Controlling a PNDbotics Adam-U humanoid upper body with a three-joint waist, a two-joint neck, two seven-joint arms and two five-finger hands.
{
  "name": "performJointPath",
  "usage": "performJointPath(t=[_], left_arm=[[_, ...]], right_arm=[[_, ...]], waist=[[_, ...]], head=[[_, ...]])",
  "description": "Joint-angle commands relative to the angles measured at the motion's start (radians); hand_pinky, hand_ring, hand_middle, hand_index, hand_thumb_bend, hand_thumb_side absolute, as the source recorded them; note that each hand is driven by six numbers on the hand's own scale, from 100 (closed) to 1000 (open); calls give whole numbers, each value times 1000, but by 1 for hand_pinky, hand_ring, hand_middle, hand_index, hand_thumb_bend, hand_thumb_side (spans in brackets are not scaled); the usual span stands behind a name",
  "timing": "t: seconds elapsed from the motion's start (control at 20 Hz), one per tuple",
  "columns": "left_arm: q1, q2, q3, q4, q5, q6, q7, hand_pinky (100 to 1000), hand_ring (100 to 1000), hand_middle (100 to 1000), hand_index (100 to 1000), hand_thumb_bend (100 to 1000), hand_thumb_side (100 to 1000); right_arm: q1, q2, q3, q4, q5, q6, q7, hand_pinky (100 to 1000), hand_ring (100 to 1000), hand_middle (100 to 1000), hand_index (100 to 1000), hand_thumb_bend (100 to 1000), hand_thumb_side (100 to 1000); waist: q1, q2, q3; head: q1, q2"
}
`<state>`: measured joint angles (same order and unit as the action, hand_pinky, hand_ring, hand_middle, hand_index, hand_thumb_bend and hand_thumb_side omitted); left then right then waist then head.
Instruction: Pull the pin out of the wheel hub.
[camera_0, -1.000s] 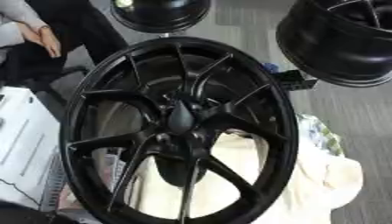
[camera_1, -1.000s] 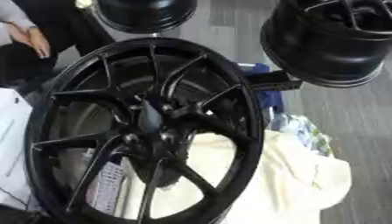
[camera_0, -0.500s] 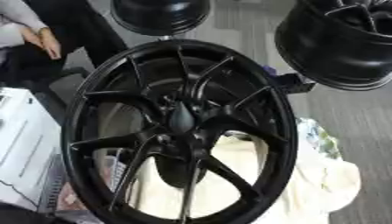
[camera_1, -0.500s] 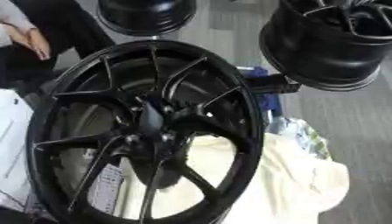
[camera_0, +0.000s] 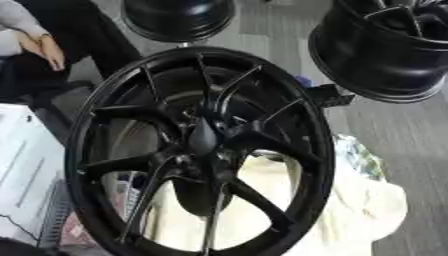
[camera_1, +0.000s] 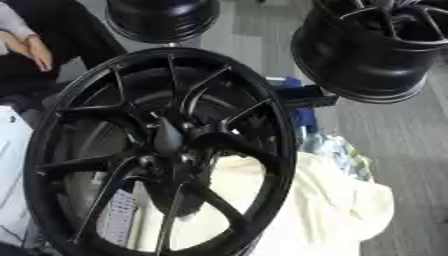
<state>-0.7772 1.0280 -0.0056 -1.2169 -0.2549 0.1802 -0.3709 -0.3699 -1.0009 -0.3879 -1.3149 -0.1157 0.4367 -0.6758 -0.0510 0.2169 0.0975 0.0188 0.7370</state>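
Observation:
A large black multi-spoke wheel (camera_0: 92, 150) stands tilted and fills the middle of both views. At its hub sits a black, elongated, tapered piece (camera_0: 203, 137), pointing up toward the rim; it reads as the pin, black on black. Just below the hub, behind the spokes, is a dark mass (camera_0: 199, 192) that I cannot make out. Neither of my hands shows in either view.
Two more black wheels stand behind, one at top centre (camera_0: 179, 17) and one at top right (camera_0: 385, 50). A cream cloth (camera_0: 367, 210) lies under the wheel's lower right. A white sheet (camera_0: 22, 170) is at left. A seated person's hand (camera_0: 48, 50) shows at upper left.
The whole picture has shifted slightly, so the camera moved. The wheel and the piece at its hub stand as before.

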Motion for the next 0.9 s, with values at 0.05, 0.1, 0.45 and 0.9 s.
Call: performJointPath(t=[0.05, 0.1, 0.45, 0.9], left_arm=[[-4, 29, -10, 14, 5, -24, 57, 936, 893, 809, 911, 100, 468], [-2, 29, -13, 19, 8, -29, 73, 945, 902, 820, 925, 100, 579], [6, 29, -16, 55, 35, -42, 118, 943, 900, 817, 929, 100, 627], [13, 26, -15, 58, 60, -36, 147, 931, 884, 795, 917, 100, 582]], right_arm=[[-12, -55, -15, -8, 7, 225, -231, 837, 639, 802, 900, 100, 475], [-12, -55, -15, -7, 7, 224, -231, 838, 639, 802, 900, 100, 475], [-21, -55, -13, -4, 13, 222, -231, 838, 639, 803, 901, 100, 478], [-24, -57, -11, -4, 17, 221, -231, 839, 640, 802, 901, 100, 475]], waist=[[2, -17, -2], [2, -17, -2], [4, -20, 0], [2, -21, 1]], head=[[3, -12], [3, -12], [1, -12], [2, -11]])
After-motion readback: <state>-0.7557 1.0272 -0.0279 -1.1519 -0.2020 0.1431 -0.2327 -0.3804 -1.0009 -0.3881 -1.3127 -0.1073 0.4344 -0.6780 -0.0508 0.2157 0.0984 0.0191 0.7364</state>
